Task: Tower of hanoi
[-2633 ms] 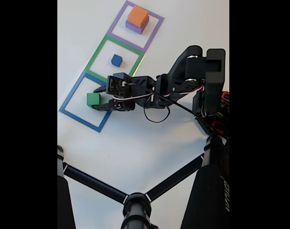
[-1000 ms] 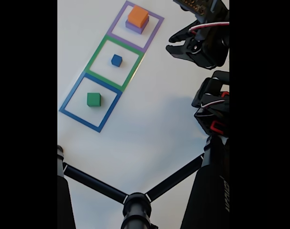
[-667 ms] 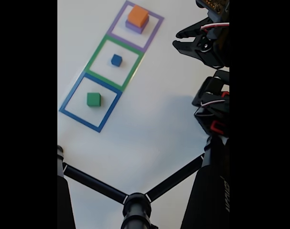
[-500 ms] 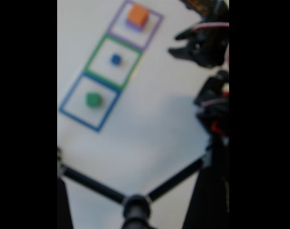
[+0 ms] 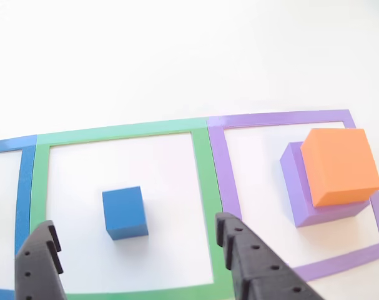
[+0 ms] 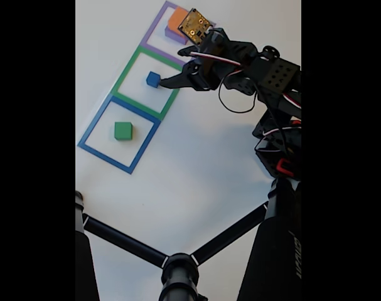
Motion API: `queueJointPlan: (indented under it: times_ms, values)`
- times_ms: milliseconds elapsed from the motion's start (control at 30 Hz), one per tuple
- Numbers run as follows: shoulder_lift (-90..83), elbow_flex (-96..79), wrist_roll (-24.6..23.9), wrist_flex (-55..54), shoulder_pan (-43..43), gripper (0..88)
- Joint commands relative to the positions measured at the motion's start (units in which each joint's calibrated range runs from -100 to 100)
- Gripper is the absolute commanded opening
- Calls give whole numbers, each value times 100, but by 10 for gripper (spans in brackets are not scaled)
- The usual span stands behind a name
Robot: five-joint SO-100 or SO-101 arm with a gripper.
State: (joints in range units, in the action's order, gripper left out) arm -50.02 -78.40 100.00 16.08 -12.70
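**End effector open beside the blue cube**

While the end effector (image 5: 136,259) hangs with its two dark fingers spread wide and nothing between them, the blue cube (image 5: 124,212) sits inside the green square outline (image 5: 201,156), just ahead of the fingertips in the other view. In the fixed view the end effector (image 6: 171,80) reaches over the white table (image 6: 196,169) with its tip just beside the blue cube (image 6: 153,79). The orange block (image 5: 340,165) rests on top of the purple block (image 5: 295,181), both inside the purple square outline (image 5: 283,119). The green block (image 6: 122,130) lies alone inside the blue square outline (image 6: 93,132), well apart from the arm.
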Motion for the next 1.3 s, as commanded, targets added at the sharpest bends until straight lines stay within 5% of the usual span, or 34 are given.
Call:
queueJointPlan:
  times_ms: [0,567,1267]
  values:
    - [1042,-351,0,-2394,138,291]
    - [5450,-415,0,-7462,522,289]
    - [7089,512,0,-7851,714,283]
